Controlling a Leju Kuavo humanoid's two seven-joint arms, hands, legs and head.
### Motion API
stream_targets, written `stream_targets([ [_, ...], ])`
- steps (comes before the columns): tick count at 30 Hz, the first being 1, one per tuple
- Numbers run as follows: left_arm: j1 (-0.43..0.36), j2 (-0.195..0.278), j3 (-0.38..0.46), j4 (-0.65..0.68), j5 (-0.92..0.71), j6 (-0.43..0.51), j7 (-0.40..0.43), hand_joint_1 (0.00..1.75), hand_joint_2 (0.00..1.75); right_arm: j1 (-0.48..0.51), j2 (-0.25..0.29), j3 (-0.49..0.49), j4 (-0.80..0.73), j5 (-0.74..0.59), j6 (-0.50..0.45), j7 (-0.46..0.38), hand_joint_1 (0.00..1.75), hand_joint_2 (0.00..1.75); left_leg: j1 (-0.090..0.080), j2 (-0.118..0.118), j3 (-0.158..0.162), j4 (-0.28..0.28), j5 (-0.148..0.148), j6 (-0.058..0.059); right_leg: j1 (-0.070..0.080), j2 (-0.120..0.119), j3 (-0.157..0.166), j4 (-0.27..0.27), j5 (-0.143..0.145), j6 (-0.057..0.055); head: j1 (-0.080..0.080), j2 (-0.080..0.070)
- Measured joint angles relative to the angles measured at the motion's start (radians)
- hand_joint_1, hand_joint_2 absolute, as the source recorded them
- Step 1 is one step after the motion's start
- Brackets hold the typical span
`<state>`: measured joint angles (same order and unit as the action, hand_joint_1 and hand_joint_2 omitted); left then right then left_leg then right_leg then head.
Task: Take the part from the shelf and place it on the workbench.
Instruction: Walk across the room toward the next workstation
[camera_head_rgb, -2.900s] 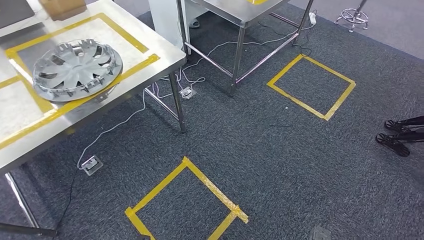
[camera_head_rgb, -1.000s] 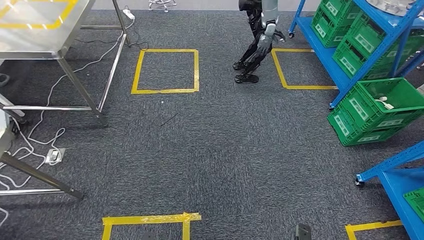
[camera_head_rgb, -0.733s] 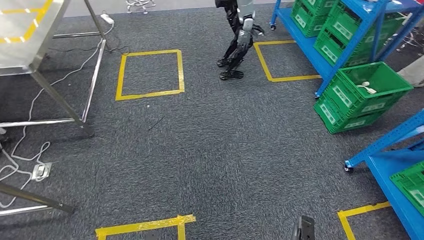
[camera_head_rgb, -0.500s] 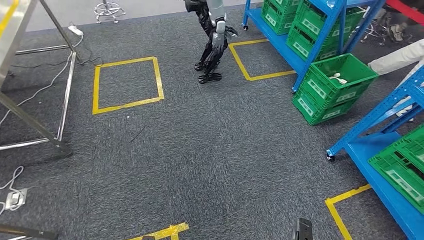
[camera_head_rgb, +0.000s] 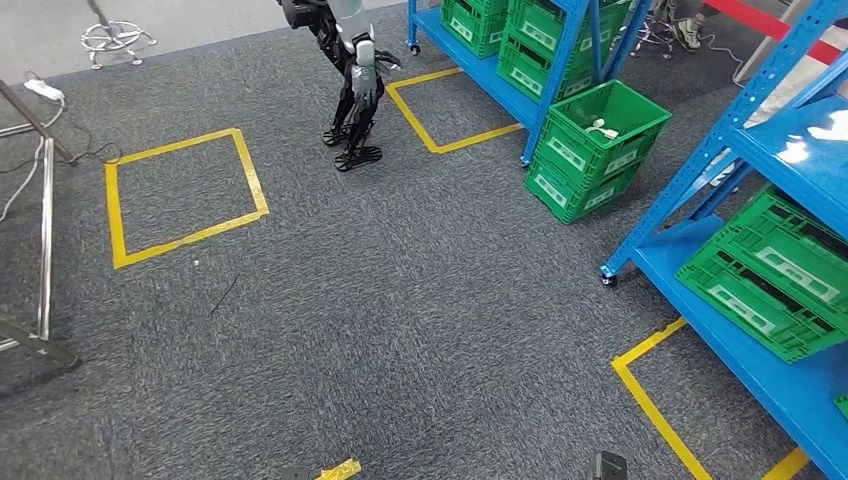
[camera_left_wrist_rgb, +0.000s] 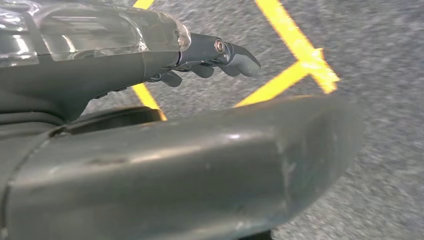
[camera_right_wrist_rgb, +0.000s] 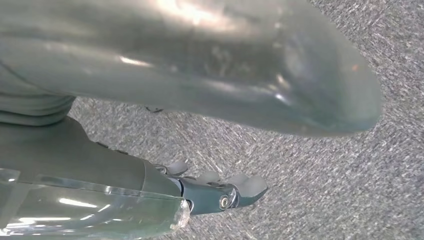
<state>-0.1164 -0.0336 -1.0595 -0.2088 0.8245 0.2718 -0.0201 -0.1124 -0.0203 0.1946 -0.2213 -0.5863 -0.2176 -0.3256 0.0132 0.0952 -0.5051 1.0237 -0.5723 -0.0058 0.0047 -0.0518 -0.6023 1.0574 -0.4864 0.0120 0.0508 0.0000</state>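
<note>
Workshop; blue shelving (camera_head_rgb: 690, 180), green crates (camera_head_rgb: 595, 125)

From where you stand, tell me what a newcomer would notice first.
The blue shelving along the right side draws the eye first, stocked with green crates, and one green crate stack stands on the carpet beside it. Next comes a second humanoid robot standing at the far side, by a yellow tape square. Another yellow tape square marks the grey carpet to the left.
</note>
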Motion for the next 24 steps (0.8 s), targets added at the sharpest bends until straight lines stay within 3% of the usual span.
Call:
stream_targets([
  [2,-0.002,-0.005,0.0,0.0,0.0,0.0,-0.007,0.0,0.0,-0.002,-0.002,0.002,0.0,0.0,-0.005,0.006,0.0,0.0,-0.002,0.014,0.007,-0.006,-0.004,-0.008,0.011,-0.015,0.011,-0.022,-0.008,-0.013,0.0,0.0],
  [4,-0.003,-0.009,0.0,0.0,0.0,0.0,-0.007,0.0,0.0,-0.001,-0.006,0.003,0.0,0.0,-0.009,0.008,0.0,0.0,-0.001,0.016,0.017,-0.011,-0.01,-0.019,0.011,0.0,0.017,-0.033,-0.009,-0.025,0.001,0.0],
  [6,-0.007,-0.011,0.0,0.0,-0.002,-0.003,-0.005,0.0,0.0,-0.002,-0.009,0.003,0.0,-0.001,-0.01,0.007,0.0,0.0,0.003,-0.038,0.01,0.016,-0.032,-0.028,0.006,0.017,0.03,-0.049,-0.006,-0.035,-0.002,0.0],
  [8,-0.007,-0.012,0.0,0.0,-0.003,-0.006,-0.002,0.0,0.0,-0.01,-0.01,0.004,0.0,-0.001,-0.01,0.006,0.0,0.0,0.005,-0.099,-0.05,0.124,-0.081,-0.029,0.003,0.039,0.037,-0.054,-0.006,-0.044,-0.013,0.0],
  [10,-0.004,-0.011,0.0,0.001,-0.003,-0.008,0.002,0.0,0.0,-0.014,-0.011,0.004,0.0,-0.002,-0.01,0.006,0.0,0.0,0.005,-0.107,-0.133,0.25,-0.118,-0.029,0.005,0.067,0.04,-0.054,-0.009,-0.051,-0.024,0.0],
  [11,-0.002,-0.01,0.0,0.001,-0.003,-0.008,0.004,0.0,0.0,-0.013,-0.011,0.004,0.0,-0.002,-0.01,0.006,0.0,0.0,0.005,-0.103,-0.158,0.274,-0.108,-0.029,0.006,0.081,0.044,-0.053,-0.012,-0.052,-0.028,0.0],
  [12,-0.001,-0.009,0.0,0.001,-0.003,-0.009,0.005,0.0,0.0,-0.011,-0.011,0.004,0.0,-0.002,-0.01,0.006,0.0,0.0,0.005,-0.102,-0.162,0.258,-0.076,-0.029,0.005,0.096,0.049,-0.053,-0.015,-0.05,-0.031,0.0],
  [13,-0.001,-0.009,0.0,0.001,-0.003,-0.009,0.006,0.0,0.0,-0.01,-0.011,0.004,0.0,-0.002,-0.01,0.006,0.0,0.0,0.005,-0.108,-0.149,0.208,-0.028,-0.028,0.004,0.112,0.054,-0.051,-0.019,-0.048,-0.034,0.0],
  [15,0.0,-0.009,0.0,0.001,-0.004,-0.009,0.006,0.0,0.0,-0.012,-0.011,0.004,0.0,-0.002,-0.01,0.006,0.0,0.0,0.01,-0.162,-0.103,0.088,0.047,-0.026,0.0,0.139,0.06,-0.042,-0.031,-0.038,-0.039,0.0],
  [17,0.0,-0.009,0.0,0.001,-0.004,-0.009,0.006,0.0,0.0,-0.015,-0.012,0.005,0.0,-0.002,-0.01,0.006,0.0,0.0,0.012,-0.205,-0.077,0.03,0.055,-0.022,-0.006,0.166,0.054,-0.035,-0.037,-0.024,-0.039,0.0],
  [18,0.001,-0.008,0.001,0.001,-0.004,-0.009,0.006,0.0,0.0,-0.016,-0.012,0.005,0.0,-0.002,-0.01,0.006,0.0,0.0,0.011,-0.204,-0.072,0.022,0.05,-0.019,-0.009,0.18,0.05,-0.034,-0.037,-0.017,-0.039,0.0],
  [19,0.001,-0.008,0.001,0.001,-0.004,-0.009,0.006,0.0,0.0,-0.016,-0.012,0.006,0.0,-0.002,-0.01,0.006,0.0,0.0,0.01,-0.188,-0.067,0.016,0.047,-0.013,-0.012,0.192,0.047,-0.036,-0.036,-0.011,-0.038,0.0],
  [20,0.001,-0.009,0.001,0.0,-0.004,-0.009,0.006,0.0,0.0,-0.014,-0.01,0.007,0.0,-0.003,-0.01,0.006,0.0,0.0,0.01,-0.173,-0.063,0.011,0.047,-0.008,-0.013,0.183,0.044,-0.034,-0.039,-0.006,-0.037,0.0],
  [22,0.001,-0.01,0.002,0.0,-0.004,-0.009,0.006,0.0,0.0,-0.013,-0.008,0.007,0.0,-0.005,-0.01,0.006,0.0,0.0,0.011,-0.134,-0.052,0.002,0.045,0.002,-0.01,0.126,0.018,0.017,-0.068,0.006,-0.026,0.0],
  [23,0.002,-0.01,0.003,0.0,-0.004,-0.009,0.006,0.0,0.0,-0.015,-0.008,0.008,0.0,-0.007,-0.01,0.006,0.0,0.0,0.009,-0.112,-0.047,0.0,0.041,0.006,-0.009,0.089,-0.012,0.075,-0.095,0.011,-0.019,0.0],
  [24,0.004,-0.01,0.003,0.001,-0.003,-0.009,0.006,0.0,0.0,-0.017,-0.008,0.008,0.0,-0.008,-0.01,0.006,0.0,0.0,0.007,-0.09,-0.043,0.0,0.037,0.009,-0.01,0.069,-0.049,0.143,-0.122,0.016,-0.014,0.0],
])
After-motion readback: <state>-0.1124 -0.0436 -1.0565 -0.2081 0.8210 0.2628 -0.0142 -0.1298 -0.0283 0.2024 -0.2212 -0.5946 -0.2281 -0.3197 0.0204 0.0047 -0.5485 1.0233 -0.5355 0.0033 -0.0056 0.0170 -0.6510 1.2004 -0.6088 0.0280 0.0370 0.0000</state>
